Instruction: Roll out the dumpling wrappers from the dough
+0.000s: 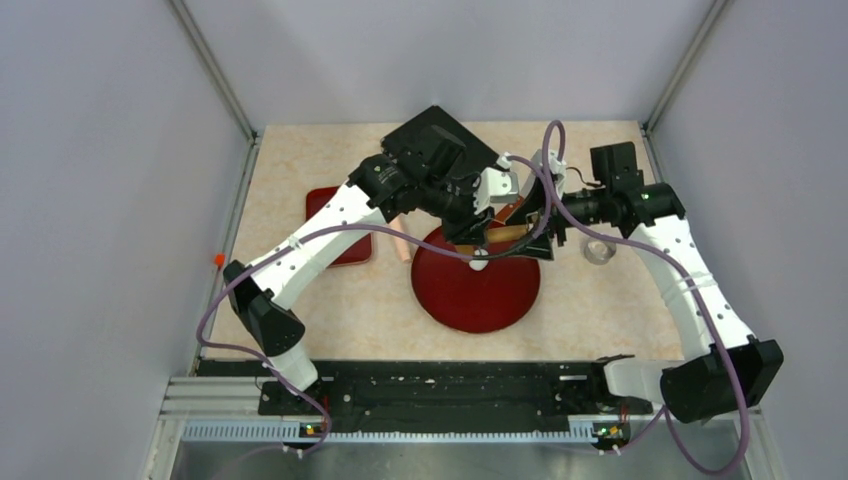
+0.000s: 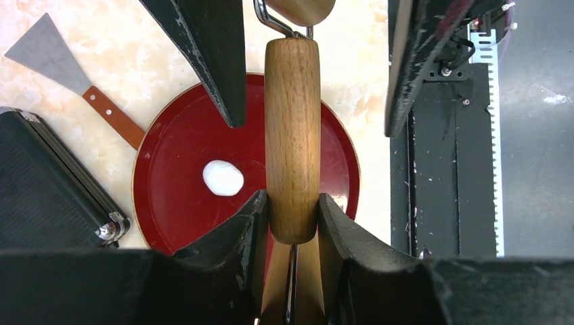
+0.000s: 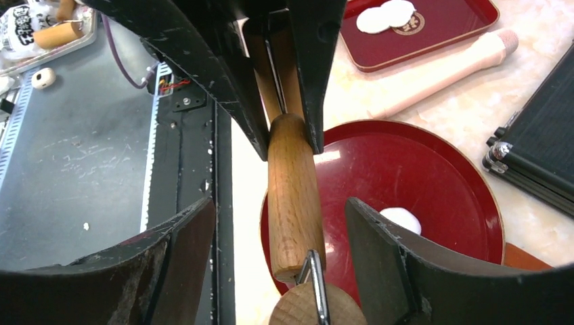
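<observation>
Left gripper (image 2: 292, 217) clamps the wooden roller handle (image 2: 292, 128) over the red plate (image 2: 172, 142); right gripper (image 3: 279, 210) gapes around it, untouching. Handover seems underway; next, roll the dough (image 2: 223, 178).

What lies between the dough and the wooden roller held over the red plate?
Only bare red plate. In the left wrist view the dough lies apart from the wooden roller, and nothing else shows in the stretch between them.

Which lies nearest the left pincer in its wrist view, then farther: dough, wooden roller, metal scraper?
1. Wooden roller: clamped in the left pincer.
2. Dough: just left, on the red plate.
3. Metal scraper: far upper left, off the plate.
</observation>
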`<state>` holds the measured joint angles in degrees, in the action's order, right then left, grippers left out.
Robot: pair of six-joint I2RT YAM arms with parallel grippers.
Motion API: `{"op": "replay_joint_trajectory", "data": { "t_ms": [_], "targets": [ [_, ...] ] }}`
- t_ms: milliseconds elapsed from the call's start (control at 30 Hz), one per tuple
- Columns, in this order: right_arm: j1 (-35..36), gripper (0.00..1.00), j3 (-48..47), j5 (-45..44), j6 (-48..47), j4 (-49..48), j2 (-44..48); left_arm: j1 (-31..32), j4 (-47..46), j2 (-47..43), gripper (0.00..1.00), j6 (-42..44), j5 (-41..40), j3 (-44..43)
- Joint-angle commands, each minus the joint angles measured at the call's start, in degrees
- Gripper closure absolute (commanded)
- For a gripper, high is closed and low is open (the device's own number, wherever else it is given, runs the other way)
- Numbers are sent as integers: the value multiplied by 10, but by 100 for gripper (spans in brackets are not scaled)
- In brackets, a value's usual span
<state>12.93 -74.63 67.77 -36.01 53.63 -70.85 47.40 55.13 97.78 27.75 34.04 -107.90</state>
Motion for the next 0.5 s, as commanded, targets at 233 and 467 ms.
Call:
{"op": "replay_joint_trajectory", "data": {
  "t_ms": [233,467],
  "targets": [
    [7,81,-5,15,-16,-2,-16,-2,-36,-23,100,-7,11,-18],
    [7,100,-2,18,-14,-7,-14,-2,-45,-22,100,-25,-3,-24]
  ]
}}
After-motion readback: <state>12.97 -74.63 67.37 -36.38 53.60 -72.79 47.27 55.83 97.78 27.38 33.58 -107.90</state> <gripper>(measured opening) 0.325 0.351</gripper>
